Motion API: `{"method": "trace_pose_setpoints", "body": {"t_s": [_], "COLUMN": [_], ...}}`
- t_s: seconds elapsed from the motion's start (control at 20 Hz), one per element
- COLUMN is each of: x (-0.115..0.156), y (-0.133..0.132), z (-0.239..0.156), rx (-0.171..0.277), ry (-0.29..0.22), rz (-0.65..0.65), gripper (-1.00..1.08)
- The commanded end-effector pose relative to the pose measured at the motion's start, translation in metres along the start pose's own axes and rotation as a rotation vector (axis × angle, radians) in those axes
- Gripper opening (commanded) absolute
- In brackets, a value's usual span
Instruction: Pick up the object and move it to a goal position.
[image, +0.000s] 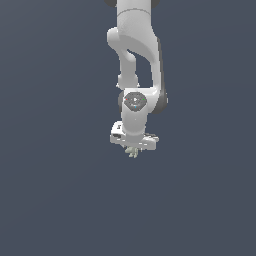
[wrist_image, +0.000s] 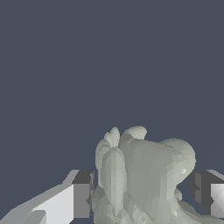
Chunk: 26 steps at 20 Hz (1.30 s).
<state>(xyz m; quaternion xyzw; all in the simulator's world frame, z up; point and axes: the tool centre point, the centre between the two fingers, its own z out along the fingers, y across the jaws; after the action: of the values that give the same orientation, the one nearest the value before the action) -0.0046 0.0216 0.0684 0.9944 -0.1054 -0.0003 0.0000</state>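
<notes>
The tiny pale grey-green lumpy object (image: 133, 151) is between the wide-apart jaws of the white gripper (image: 134, 150). Plain dark blue-grey ground (image: 50, 200) is seen all around.

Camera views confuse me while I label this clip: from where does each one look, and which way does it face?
Exterior view: off the arm, facing the white arm, the gripper hanging down and the object under it.
Wrist view: on the wrist, looking along the fingers at the object between them.
Shared: the gripper and the pale grey-green object.
</notes>
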Motion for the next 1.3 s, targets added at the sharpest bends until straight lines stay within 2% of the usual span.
{"method": "trace_pose_setpoints", "body": {"t_s": [0.0,0.8,1.25], "x": [-0.011,-0.109,-0.145], "y": [-0.008,-0.082,-0.112], "z": [-0.012,-0.127,-0.173], "rx": [0.000,-0.002,-0.002], "ry": [0.001,0.001,0.001], "rz": [-0.001,-0.001,-0.001], "gripper": [-1.00,-1.00,-1.00]}}
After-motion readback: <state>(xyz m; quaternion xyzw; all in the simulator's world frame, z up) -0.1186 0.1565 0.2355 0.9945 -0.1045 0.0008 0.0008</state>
